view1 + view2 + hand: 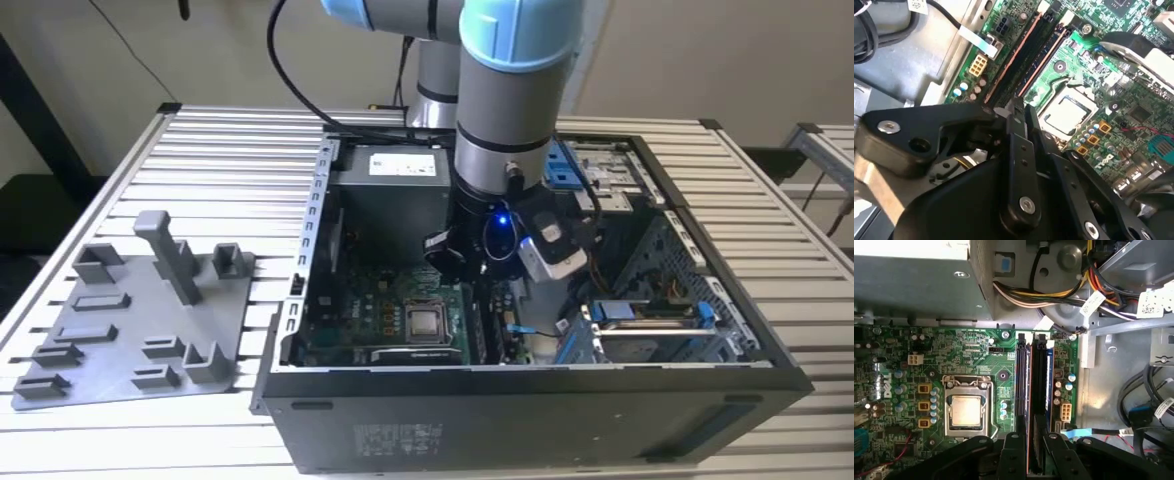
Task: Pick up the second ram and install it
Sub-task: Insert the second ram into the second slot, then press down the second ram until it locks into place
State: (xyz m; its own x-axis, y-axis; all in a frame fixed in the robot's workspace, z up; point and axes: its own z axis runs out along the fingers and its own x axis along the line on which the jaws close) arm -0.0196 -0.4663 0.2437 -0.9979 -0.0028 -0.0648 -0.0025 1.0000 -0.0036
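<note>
Jaws are closing on what seems the second ram (1030, 405) in the motherboard (969, 355) slots.

Green motherboard (969, 347) with silver processor (966, 410); black gripper (1029, 450); grey power-supply box (390, 195); grey arm, light-blue joints (514, 30).

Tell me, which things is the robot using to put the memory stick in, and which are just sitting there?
For the job: gripper, right above the memory slots; motherboard.

Just sitting there: grey holder tray on the table, power-supply box, processor, cable bundle.
</note>
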